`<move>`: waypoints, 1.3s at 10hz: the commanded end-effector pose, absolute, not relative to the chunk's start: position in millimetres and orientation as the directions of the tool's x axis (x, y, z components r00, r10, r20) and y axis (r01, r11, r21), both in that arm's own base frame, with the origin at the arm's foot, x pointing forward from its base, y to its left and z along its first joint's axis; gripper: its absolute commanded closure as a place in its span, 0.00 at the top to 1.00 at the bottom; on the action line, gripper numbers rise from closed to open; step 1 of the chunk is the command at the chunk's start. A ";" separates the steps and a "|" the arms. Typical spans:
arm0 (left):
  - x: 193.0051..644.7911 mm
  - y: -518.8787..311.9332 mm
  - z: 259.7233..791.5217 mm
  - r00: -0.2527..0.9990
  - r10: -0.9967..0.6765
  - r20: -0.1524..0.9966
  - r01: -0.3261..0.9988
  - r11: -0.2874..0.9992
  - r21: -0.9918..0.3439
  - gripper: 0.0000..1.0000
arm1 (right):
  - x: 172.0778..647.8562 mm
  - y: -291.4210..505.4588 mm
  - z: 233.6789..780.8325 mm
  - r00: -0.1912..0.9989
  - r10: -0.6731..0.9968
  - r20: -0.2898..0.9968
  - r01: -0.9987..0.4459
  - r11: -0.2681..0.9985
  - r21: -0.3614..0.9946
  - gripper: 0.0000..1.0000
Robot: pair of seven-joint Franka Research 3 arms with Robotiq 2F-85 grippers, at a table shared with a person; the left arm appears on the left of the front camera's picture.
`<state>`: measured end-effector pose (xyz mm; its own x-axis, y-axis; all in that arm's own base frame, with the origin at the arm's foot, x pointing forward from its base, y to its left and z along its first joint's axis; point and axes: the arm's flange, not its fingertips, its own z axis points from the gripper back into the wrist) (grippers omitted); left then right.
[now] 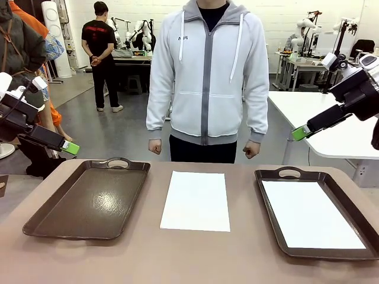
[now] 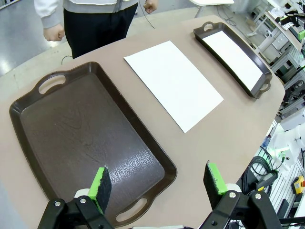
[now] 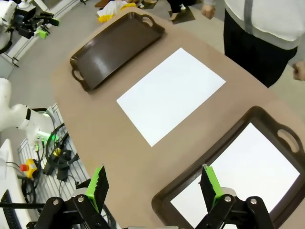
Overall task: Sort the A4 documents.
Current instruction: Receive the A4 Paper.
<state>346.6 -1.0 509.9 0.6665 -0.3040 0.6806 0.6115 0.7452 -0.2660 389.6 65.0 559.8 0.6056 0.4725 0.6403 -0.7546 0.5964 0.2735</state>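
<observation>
Left gripper [image 2: 157, 181]: jaws wide apart, nothing between the green pads; poised over the near end of the left tray.
Right gripper [image 3: 154, 183]: jaws wide apart, holding nothing; above the near corner of the right tray.
First A4 document [image 1: 196, 200]: thin, flat, plain white rectangle on the bare table between the trays, touching neither.
Second A4 document [image 1: 311, 214]: matching white sheet, flat on the right tray's floor.
Left tray [image 1: 89, 201]: dark brown, glossy, finely textured floor, rounded corners, cut-out handles.
Right tray [image 1: 265, 204]: same make.
Table [image 1: 148, 254]: matte tan-brown.
Person [image 1: 207, 77]: pale grey zip hoodie, far side, fists lowered.
</observation>
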 end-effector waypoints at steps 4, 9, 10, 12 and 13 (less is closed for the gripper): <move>348.8 0.1 507.6 0.652 -0.307 0.694 0.629 0.730 -0.268 1.00 | 391.1 60.4 551.4 0.606 0.434 0.667 -0.743 0.609 0.278 1.00; 348.8 0.1 507.6 0.652 -0.307 0.694 0.629 0.730 -0.268 1.00 | 394.1 49.8 557.3 0.622 0.394 0.677 -0.712 0.645 0.278 1.00; 348.8 0.1 507.6 0.652 -0.307 0.694 0.629 0.730 -0.268 1.00 | 394.2 47.9 557.6 0.623 0.391 0.677 -0.711 0.645 0.281 1.00; 348.8 0.1 507.6 0.652 -0.307 0.694 0.629 0.730 -0.268 1.00 | 394.4 46.8 560.7 0.620 0.430 0.656 -0.721 0.642 0.261 1.00; 348.8 0.1 507.6 0.652 -0.307 0.694 0.629 0.730 -0.268 1.00 | 394.4 46.8 560.7 0.620 0.430 0.656 -0.721 0.642 0.261 1.00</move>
<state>346.6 -1.0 509.9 0.6666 -0.3040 0.6807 0.6115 0.7452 -0.2660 394.5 45.7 560.9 0.6207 0.4280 0.6569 -0.7199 0.6431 0.2612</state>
